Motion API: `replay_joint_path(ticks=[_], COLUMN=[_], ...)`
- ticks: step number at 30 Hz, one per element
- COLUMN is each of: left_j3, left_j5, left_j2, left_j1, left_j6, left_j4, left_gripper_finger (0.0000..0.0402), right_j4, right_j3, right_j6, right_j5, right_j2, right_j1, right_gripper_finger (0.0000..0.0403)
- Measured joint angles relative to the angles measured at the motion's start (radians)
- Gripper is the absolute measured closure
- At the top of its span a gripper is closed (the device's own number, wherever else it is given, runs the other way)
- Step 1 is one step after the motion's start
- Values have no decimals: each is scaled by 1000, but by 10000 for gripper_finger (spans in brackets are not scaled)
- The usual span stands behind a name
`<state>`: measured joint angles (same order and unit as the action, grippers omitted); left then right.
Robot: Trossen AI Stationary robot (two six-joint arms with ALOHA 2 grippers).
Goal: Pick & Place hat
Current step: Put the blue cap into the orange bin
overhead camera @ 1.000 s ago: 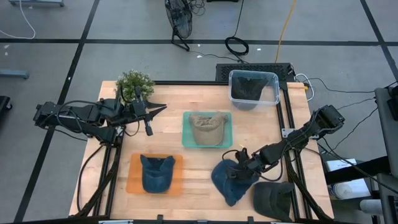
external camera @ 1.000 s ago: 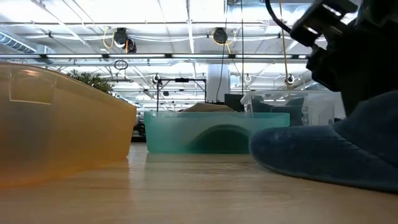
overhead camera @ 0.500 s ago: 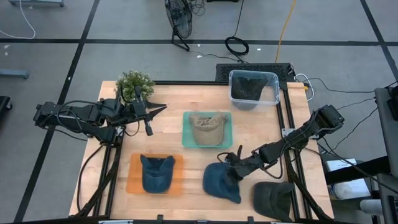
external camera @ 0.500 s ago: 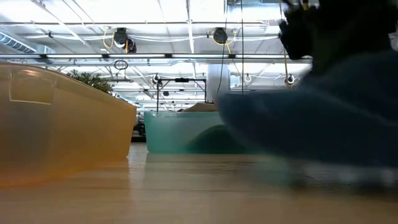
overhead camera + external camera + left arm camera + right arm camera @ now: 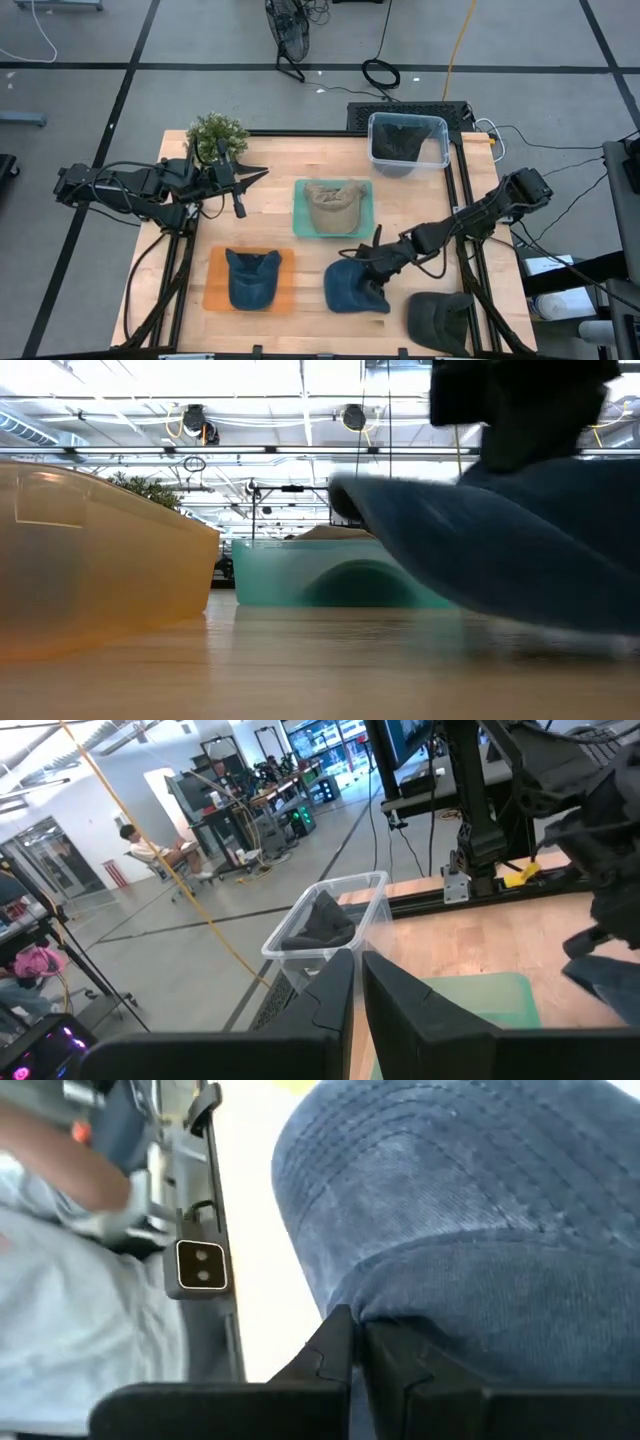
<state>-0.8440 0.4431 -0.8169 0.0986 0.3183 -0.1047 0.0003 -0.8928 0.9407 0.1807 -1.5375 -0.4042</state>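
From above, the right gripper point(image 5: 372, 268) carries a blue denim hat point(image 5: 355, 287) low over the table point(image 5: 270, 215), between the orange tray point(image 5: 216, 290) and a dark hat point(image 5: 440, 318). At table height, the hat hangs clear of the wood. The right wrist camera shows fingers clamped on denim. The left gripper point(image 5: 240, 190) waits pinched near the plant point(image 5: 216, 133). Next, likely, comes lowering the hat onto the bare wood and letting go.

text: none legible | labels: none | brands: none | numbers: none | signs: none
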Motion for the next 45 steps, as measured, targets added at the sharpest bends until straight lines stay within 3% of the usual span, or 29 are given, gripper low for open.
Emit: replay_joint_path(ticks=[8, 11, 16, 21, 25, 31, 38, 45], left_j3=[0, 0, 0, 0, 0, 0, 0, 0], left_j5=[0, 0, 0, 0, 0, 0, 0, 0], left_j2=[-1, -1, -1, -1, -1, -1, -1, -1], left_j1=[0, 0, 0, 0, 0, 0, 0, 0], left_j6=[12, 3, -18, -31, -31, -28, -26, -39], left_j4=[-2, -2, -6, -19, -28, -26, -26, -26], left_gripper_finger=[364, 364, 364, 364, 364, 364, 364, 364], right_j4=[-457, -496, -501, -581, -624, -841, -846, -842], right_j3=[-339, -445, -504, -505, -507, -624, -636, -636], right_j6=[-408, -466, -492, -575, -611, -780, -900, -913], right_j5=[-93, -57, 82, 83, 5, -235, -206, -318], right_j2=[-82, -159, -279, -331, -311, -294, -299, -295], right_j1=[-3, -7, -17, -30, -31, -70, -118, -139], right_gripper_finger=[399, 400, 399, 399, 395, 389, 387, 364])
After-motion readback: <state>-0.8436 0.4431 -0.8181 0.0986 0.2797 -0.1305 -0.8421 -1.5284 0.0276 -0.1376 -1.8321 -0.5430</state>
